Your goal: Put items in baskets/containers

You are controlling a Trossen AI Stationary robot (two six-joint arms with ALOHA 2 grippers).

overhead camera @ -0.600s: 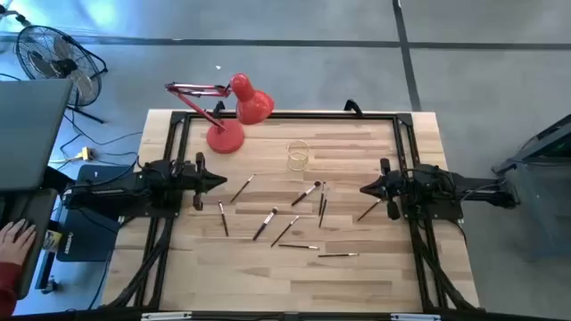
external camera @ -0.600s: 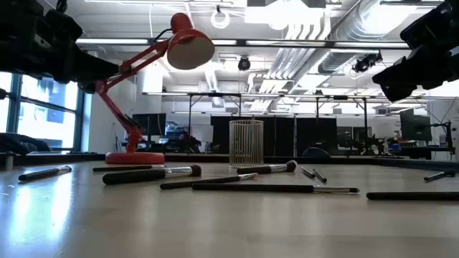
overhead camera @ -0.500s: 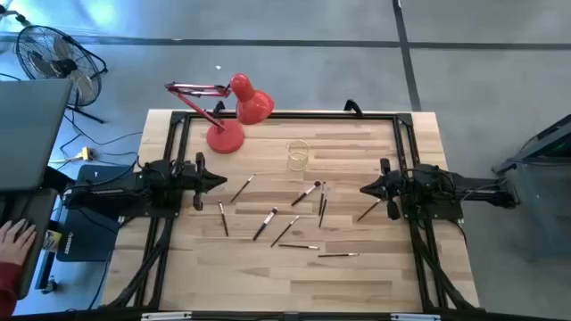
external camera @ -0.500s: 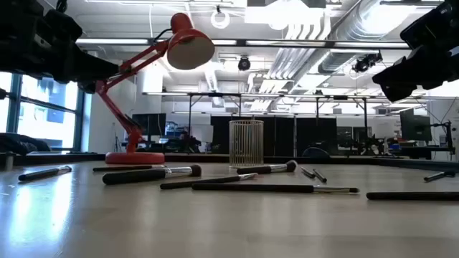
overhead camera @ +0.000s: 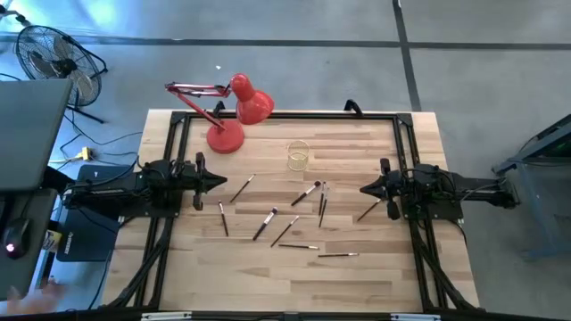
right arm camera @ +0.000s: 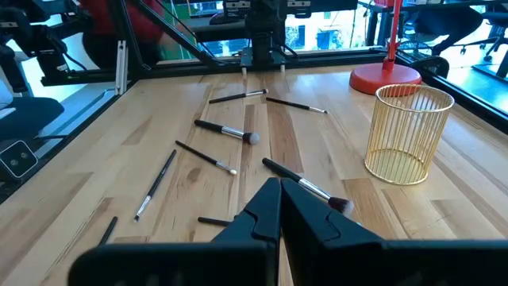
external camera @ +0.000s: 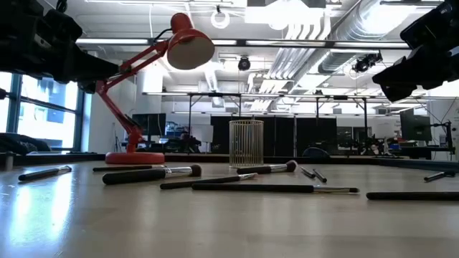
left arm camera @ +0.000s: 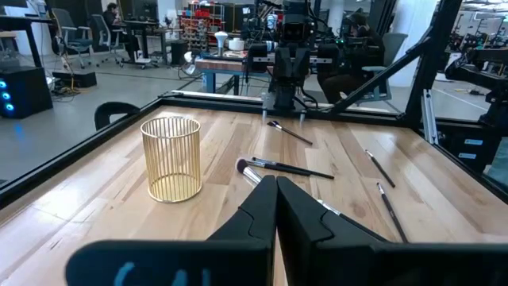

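Several thin brushes (overhead camera: 265, 224) lie flat and scattered across the middle of the wooden table, among them one with a pale bristle tip (left arm camera: 282, 167) and another (right arm camera: 305, 188). The container is a small gold wire cup (overhead camera: 298, 156), standing upright on its base toward the far edge (left arm camera: 171, 159) (right arm camera: 409, 135). My left gripper (overhead camera: 223, 181) hovers shut at the table's left side, pointing right. My right gripper (overhead camera: 361, 189) hovers shut at the right side, pointing left. In both wrist views the fingers meet (left arm camera: 276, 187) (right arm camera: 279, 187) above the table, touching nothing.
A red desk lamp (overhead camera: 234, 111) stands on its round base (overhead camera: 225, 137) at the far left corner. A black frame (overhead camera: 285, 116) runs around the table's edges. One brush (overhead camera: 368, 210) lies close under my right gripper. Bare wood shows along the near edge (overhead camera: 294, 285).
Both arms and all brushes have kept still. A person's hand beside the table's left, outside the frame, has moved toward the near side.
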